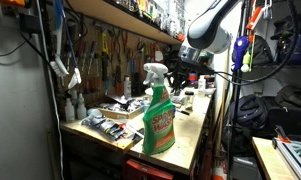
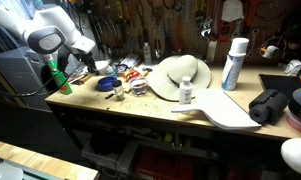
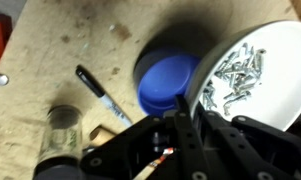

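Observation:
My gripper (image 3: 180, 128) fills the bottom of the wrist view, its two black fingers pressed together with the rim of a white dish between them. It hovers just above a round blue bowl (image 3: 168, 84) on the wooden workbench. The white dish (image 3: 258, 70), holding several metal screws, is held up beside the bowl. A black pen (image 3: 100, 94) and a small glass jar (image 3: 62, 130) lie on the bowl's other side. In both exterior views the gripper (image 2: 91, 63) (image 1: 186, 78) hangs low over the bench, near the blue bowl (image 2: 108, 83).
A green spray bottle (image 1: 158, 112) (image 2: 56, 78) stands at the bench end. A large white hat-shaped object (image 2: 180, 75), a small white bottle (image 2: 186, 92), a tall white can (image 2: 233, 62) and a black bundle (image 2: 270, 105) sit farther along. Tools hang on the wall (image 2: 150, 25).

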